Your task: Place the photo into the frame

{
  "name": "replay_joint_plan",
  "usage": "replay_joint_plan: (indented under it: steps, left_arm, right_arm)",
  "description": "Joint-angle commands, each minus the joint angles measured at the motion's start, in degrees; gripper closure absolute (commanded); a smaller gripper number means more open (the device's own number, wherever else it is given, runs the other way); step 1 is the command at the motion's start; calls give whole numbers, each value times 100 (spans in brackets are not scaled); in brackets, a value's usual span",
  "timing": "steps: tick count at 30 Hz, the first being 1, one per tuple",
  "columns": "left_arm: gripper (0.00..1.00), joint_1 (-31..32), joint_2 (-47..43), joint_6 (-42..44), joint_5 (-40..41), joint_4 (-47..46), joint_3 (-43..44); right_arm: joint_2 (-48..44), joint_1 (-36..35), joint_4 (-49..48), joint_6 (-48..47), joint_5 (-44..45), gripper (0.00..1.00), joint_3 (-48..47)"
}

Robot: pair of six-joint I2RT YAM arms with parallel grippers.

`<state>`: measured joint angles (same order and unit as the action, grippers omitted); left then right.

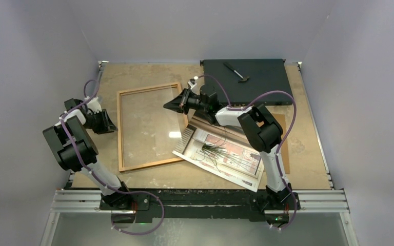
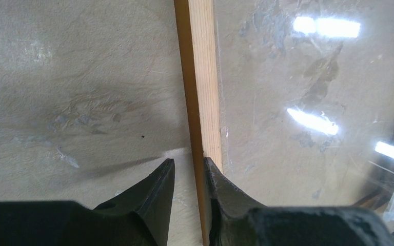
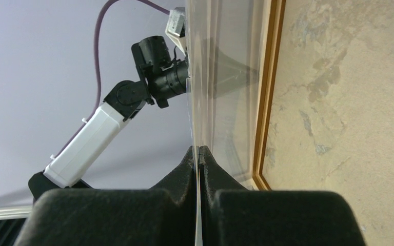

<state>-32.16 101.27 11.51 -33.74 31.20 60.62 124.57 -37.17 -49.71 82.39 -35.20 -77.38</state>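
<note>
The frame (image 1: 120, 133) lies flat left of centre, its wooden rail (image 2: 205, 77) running up the left wrist view. My left gripper (image 1: 114, 124) is at the frame's left rail, jaws slightly apart (image 2: 189, 161). Its right finger (image 2: 225, 195) lies over the rail, and a strip of table shows between the left finger (image 2: 159, 195) and the rail. My right gripper (image 1: 170, 106) is shut (image 3: 199, 149) on the edge of the clear pane (image 3: 205, 77), tilting it up over the frame. The photo (image 1: 231, 154) lies picture side up to the right of the frame, touched by neither gripper.
A brown hardboard sheet (image 1: 284, 128) lies under the photo's far side. A black flat box (image 1: 256, 82) with a small tool (image 1: 237, 72) on it sits at the back right. The right arm reaches across above the photo. Grey walls close in the table.
</note>
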Motion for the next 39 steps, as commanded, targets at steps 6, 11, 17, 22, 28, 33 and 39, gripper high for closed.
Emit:
replay_joint_plan:
  steps: [6,11,17,22,28,33,39]
  left_arm:
    - [75,70,-6,43,113,-65,-24]
    - [76,65,-23,53,113,-67,-23]
    - [76,73,-19,63,130,-63,-31]
    - [76,66,-18,46,122,-70,-28]
    - [77,68,-7,46,130,-70,-28]
    - [77,70,-6,44,122,-70,-33]
    - [77,74,-21,68,139,-63,-37]
  right_arm:
    - [-91,86,-350,-36,26,100,225]
    - [-39,96,-370,-39,22,100,189]
    - [-23,126,-448,-28,74,100,261]
    - [49,131,-557,-10,42,100,200]
    - [-79,131,-740,-4,58,100,200]
    - [-109,129,-822,11,142,100,191]
    - [6,125,-820,48,155,100,142]
